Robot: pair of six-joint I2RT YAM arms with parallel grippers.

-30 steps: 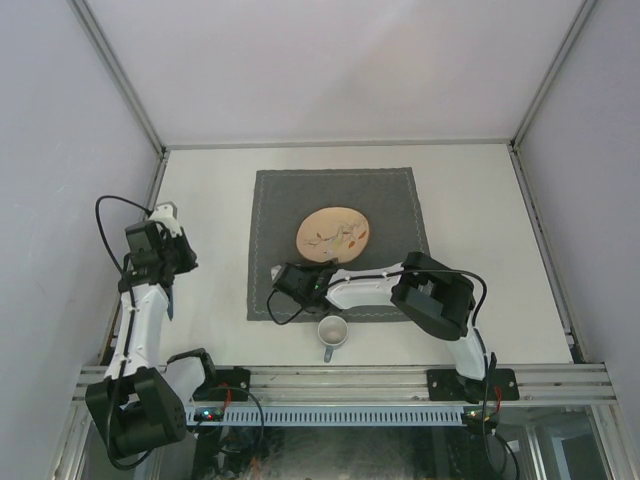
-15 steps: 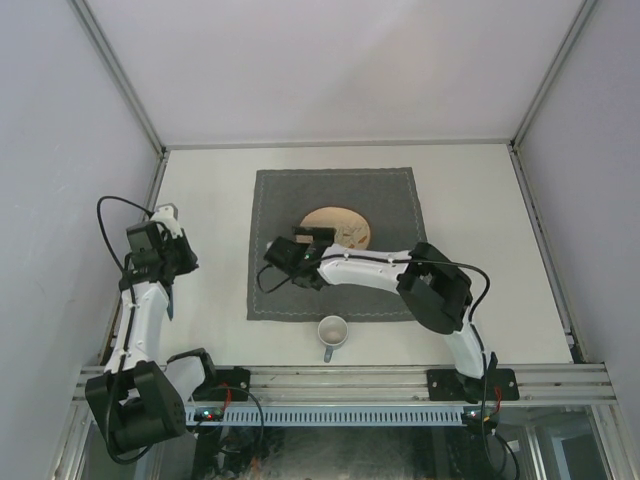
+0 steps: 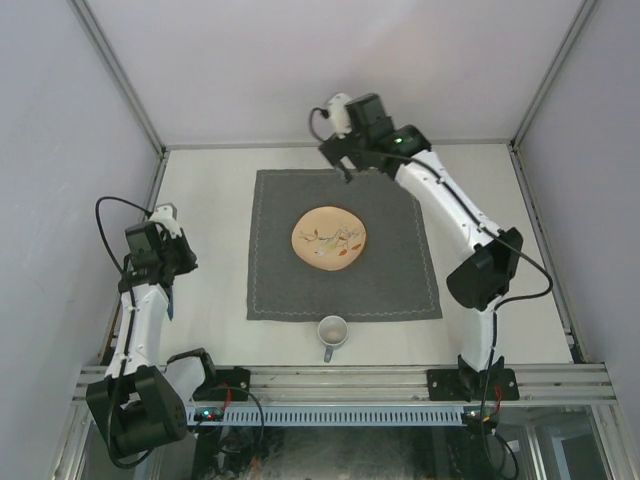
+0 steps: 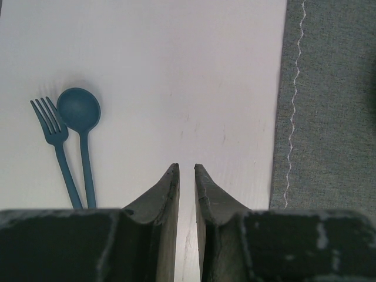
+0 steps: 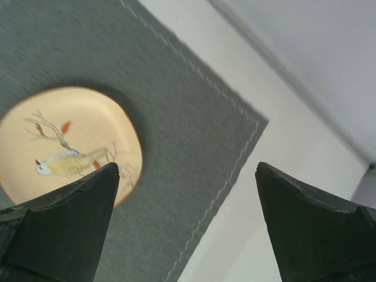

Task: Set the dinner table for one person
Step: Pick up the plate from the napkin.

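The off-white dinner table (image 3: pixel 210 190) carries a dark grey stitched cloth (image 3: pixel 390 270) with a tan bird-pattern plate (image 3: pixel 329 238) at its middle. A white cup (image 3: pixel 332 331) stands just off the cloth's near edge. A blue fork (image 4: pixel 54 138) and a blue spoon (image 4: pixel 80 114) lie side by side on the bare table, left of my left gripper (image 4: pixel 186 169). Its jaws stand only a narrow gap apart with nothing between them. My right gripper (image 5: pixel 187 168) hangs wide open and empty above the cloth's far edge (image 3: pixel 350 162), with the plate (image 5: pixel 64 147) below on its left.
Metal rails (image 3: pixel 545 240) run along the table's sides, and pale walls close it in at the back and on both sides. The left arm (image 3: pixel 150 300) stands over the table's left strip beside the cloth.
The right arm has swung from the cloth's near left part, over the plate, to the cloth's far edge, and its jaws have opened wide. The left arm has stayed put.
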